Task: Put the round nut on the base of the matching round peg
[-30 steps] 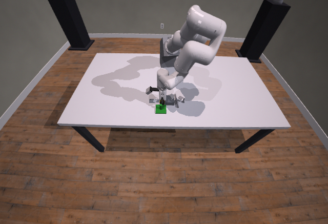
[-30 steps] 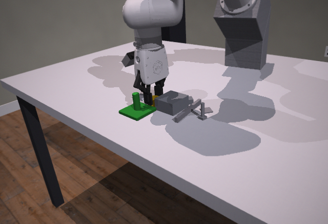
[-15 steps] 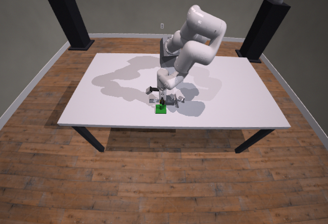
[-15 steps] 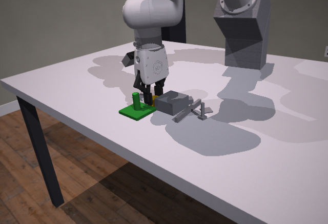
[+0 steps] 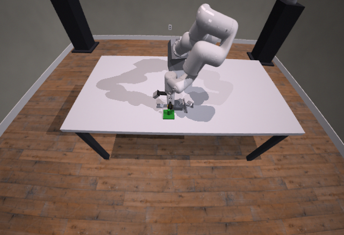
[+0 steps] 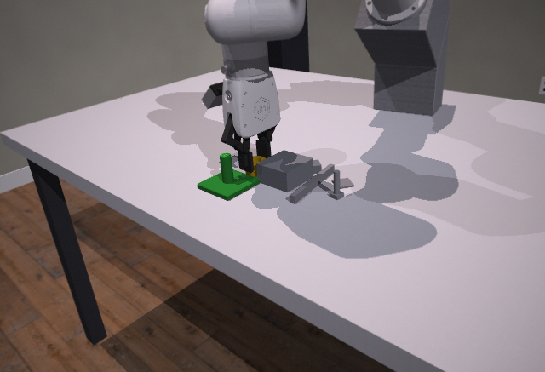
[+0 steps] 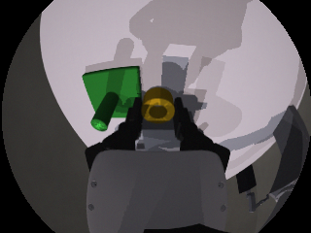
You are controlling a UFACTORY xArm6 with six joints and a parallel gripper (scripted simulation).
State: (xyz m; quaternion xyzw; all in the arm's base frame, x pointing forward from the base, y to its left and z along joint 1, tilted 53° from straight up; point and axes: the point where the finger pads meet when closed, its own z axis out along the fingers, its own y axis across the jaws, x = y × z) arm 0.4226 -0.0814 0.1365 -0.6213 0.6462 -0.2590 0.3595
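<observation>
Gripper point(image 6: 251, 166) is clamped on the round nut point(image 7: 158, 108), yellow ring seen between the two dark fingers in the wrist view, fingers on either side of it. Gripper points straight down, low over the white table point(image 6: 132, 148), fingertips close to the surface. In the exterior view only a sliver of the nut shows behind the fingers, so whether it touches the table can't be told. Round peg point(image 6: 226, 167) stands upright on its green base point(image 6: 222, 187), just beside the gripper, on the side toward the table's front edge; nut is not over the peg, it sits next to it, near the base's edge. In the wrist view the peg is left of the fingers, base just beyond it. On the gripper's other side, a grey block point(image 6: 284, 168) sits just beside the fingers, and past that a grey bar-shaped piece point(image 6: 310, 186) with a small upright post point(image 6: 336, 185) lies on the table. Arm pedestal point(image 6: 407, 69) is well behind the gripper.
</observation>
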